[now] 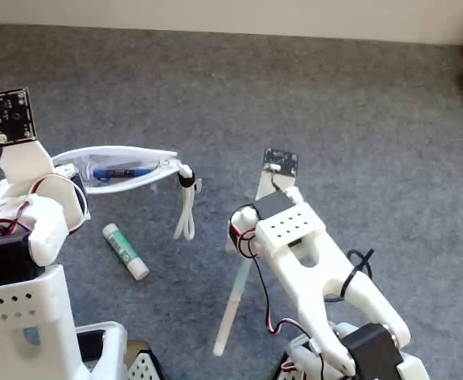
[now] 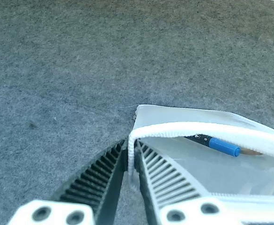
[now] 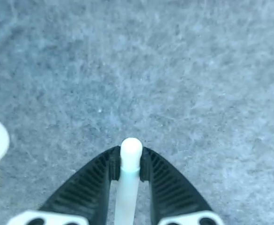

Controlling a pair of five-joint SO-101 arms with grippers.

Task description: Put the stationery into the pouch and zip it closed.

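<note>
Loading step: left end effector (image 2: 132,149) pinches the open pouch (image 2: 193,115) by its rim, right end effector (image 3: 129,154) grips a white pen (image 3: 126,187) near the pouch; next, likely angle it into the mouth; glue stick (image 1: 125,252) lies on the bench (image 1: 334,95).

Fixed high and off the arms, looking steeply down over the grey counter (image 1: 334,103), far enough back to take in both arms at the near edge. Mounted on the left wrist just behind the left tool (image 2: 131,146), facing along its fingers, low and very near the pouch (image 2: 188,115). Mounted on the right wrist just behind the right tool (image 3: 129,154), facing down at the counter from close. Shared by high and left wrist views: pouch and blue pen (image 2: 221,146). Shared by high and right wrist views: white stick (image 3: 127,192) and white cord (image 3: 5,140).
</note>
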